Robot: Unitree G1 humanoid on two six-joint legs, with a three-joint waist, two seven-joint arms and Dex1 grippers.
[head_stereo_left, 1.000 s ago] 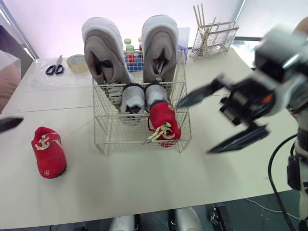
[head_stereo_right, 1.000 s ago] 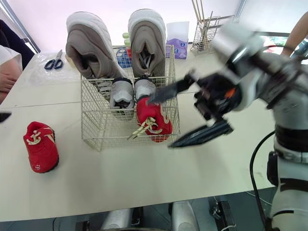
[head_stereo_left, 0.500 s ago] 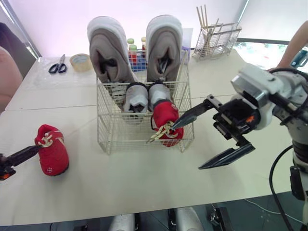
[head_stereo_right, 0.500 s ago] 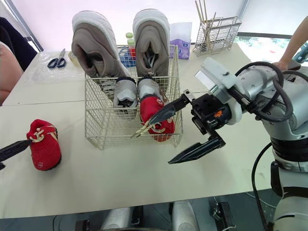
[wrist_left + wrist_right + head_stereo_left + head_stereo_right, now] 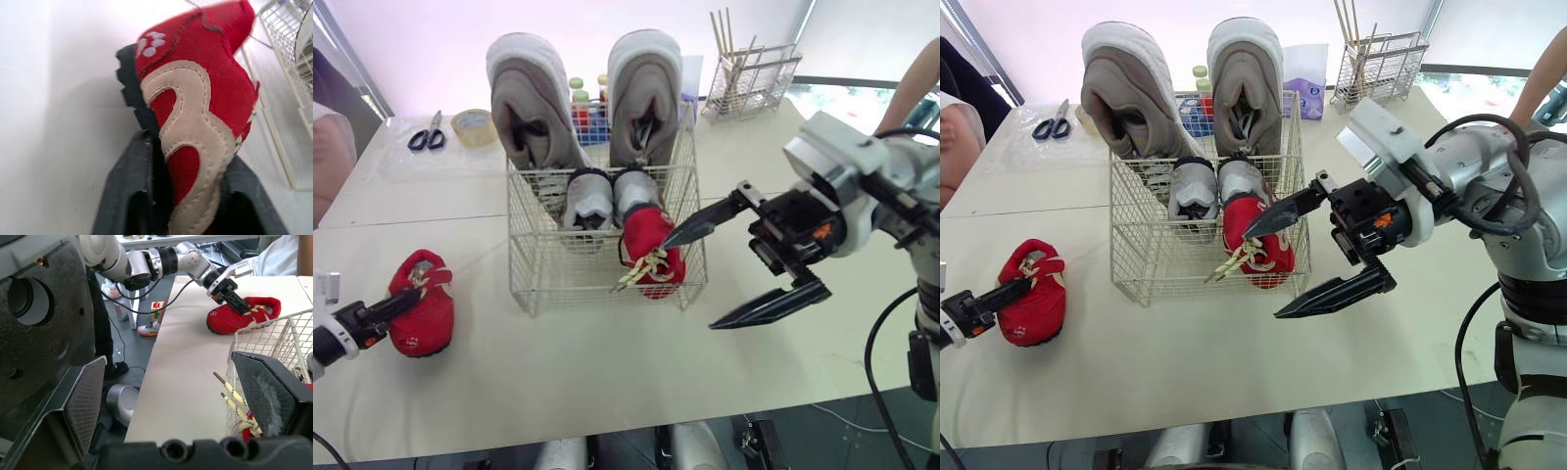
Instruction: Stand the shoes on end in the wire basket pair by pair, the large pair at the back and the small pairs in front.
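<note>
The left gripper, at the lower left of the head views, is clamped on the loose red shoe. The left wrist view shows a black finger pressed to each side of the shoe's toe end. This shoe lies on the pale surface, well apart from the wire basket, which stands in the middle of the frame.

The right gripper hangs just right of the basket with its fingers spread wide and nothing between them. Its upper fingertip points at the red shoe in the basket; whether it touches the wire cannot be told.

In the back of the basket, the left large grey shoe and the right large grey shoe stand on end side by side, rising well above the rim. In front of them the left small grey shoe and the right small grey shoe also stand on end. The second red shoe stands in the front right corner, just before the right small grey shoe, its cream laces poking out through the front wire.

At the upper left of the surface lie scissors and a roll of tape. Bottles show behind the basket, and a wire holder with wooden sticks stands at the upper right.
</note>
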